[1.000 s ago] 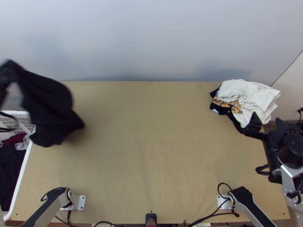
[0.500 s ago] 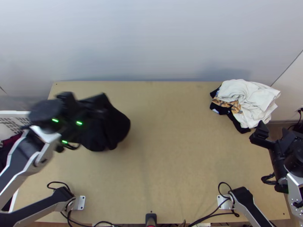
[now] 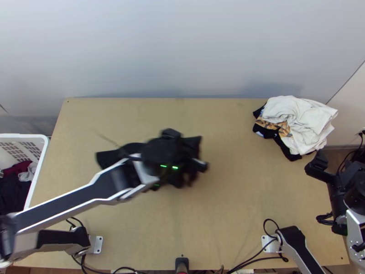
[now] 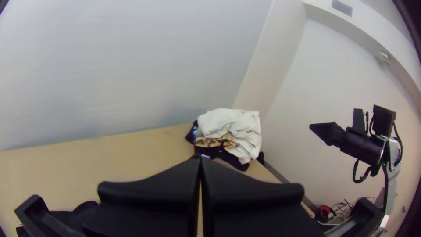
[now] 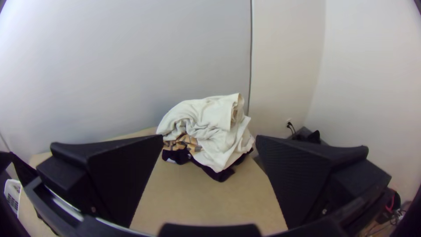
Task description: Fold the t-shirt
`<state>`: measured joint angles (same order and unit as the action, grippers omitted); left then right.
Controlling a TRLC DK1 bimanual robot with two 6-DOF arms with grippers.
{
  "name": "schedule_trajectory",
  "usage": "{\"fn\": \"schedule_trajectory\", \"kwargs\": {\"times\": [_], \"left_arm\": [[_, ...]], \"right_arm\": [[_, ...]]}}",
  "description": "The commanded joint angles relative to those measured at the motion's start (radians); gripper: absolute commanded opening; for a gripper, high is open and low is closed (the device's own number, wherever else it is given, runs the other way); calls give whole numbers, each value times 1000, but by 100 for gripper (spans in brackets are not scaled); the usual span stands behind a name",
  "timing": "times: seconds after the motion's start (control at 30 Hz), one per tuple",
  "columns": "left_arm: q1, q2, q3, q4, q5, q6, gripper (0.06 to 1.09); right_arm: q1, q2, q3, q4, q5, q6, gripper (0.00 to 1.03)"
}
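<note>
The left gripper point(image 3: 190, 150) is over the middle of the table in the top view. A bunched black t-shirt point(image 3: 108, 157) hangs under and behind it, partly hidden by the arm. In the left wrist view the fingers of the left gripper point(image 4: 200, 161) are closed together, with part of the black cloth point(image 4: 79, 213) low beside them. At the table's right edge, the right gripper point(image 3: 335, 162) stands apart from the shirt. The right wrist view has the right gripper point(image 5: 209, 139) open, nothing between its pads.
A pile with white cloth point(image 3: 296, 116) on top and black and patterned cloth point(image 3: 273, 129) beneath lies at the table's far right corner. A white basket point(image 3: 44, 150) with dark, maroon and grey clothes stands at the left edge. Bare wood point(image 3: 228, 196) spans the table's right half.
My left gripper has carried the black shirt from above the basket rightward to the middle of the table. The right gripper has drawn back slightly from the pile toward the right edge.
</note>
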<state>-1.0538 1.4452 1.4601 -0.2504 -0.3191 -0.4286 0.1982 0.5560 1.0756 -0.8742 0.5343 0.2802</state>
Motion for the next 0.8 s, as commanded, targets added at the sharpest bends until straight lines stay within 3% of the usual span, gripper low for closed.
{"fn": "schedule_trajectory", "kwargs": {"times": [0.0,0.4,0.43,0.53,0.6,0.67,0.77], "left_arm": [[-104,234,197,48,-18,4,9],[-124,351,309,53,-25,1,11],[-123,340,304,46,-25,1,18],[-115,302,295,-4,-37,1,61],[-100,281,304,-62,-49,1,82],[-78,250,307,-118,-64,-2,92],[-38,192,275,-184,-66,-10,97]], "right_arm": [[-60,-4,0,-11,0,-1,98],[-154,-44,-14,-32,-34,40,98],[-154,-44,-16,-32,-37,42,98],[-140,-45,-22,-35,-50,50,98],[-118,-45,-26,-37,-59,53,98],[-92,-41,-32,-37,-66,54,98],[-46,-25,-43,-37,-73,60,98]]}}
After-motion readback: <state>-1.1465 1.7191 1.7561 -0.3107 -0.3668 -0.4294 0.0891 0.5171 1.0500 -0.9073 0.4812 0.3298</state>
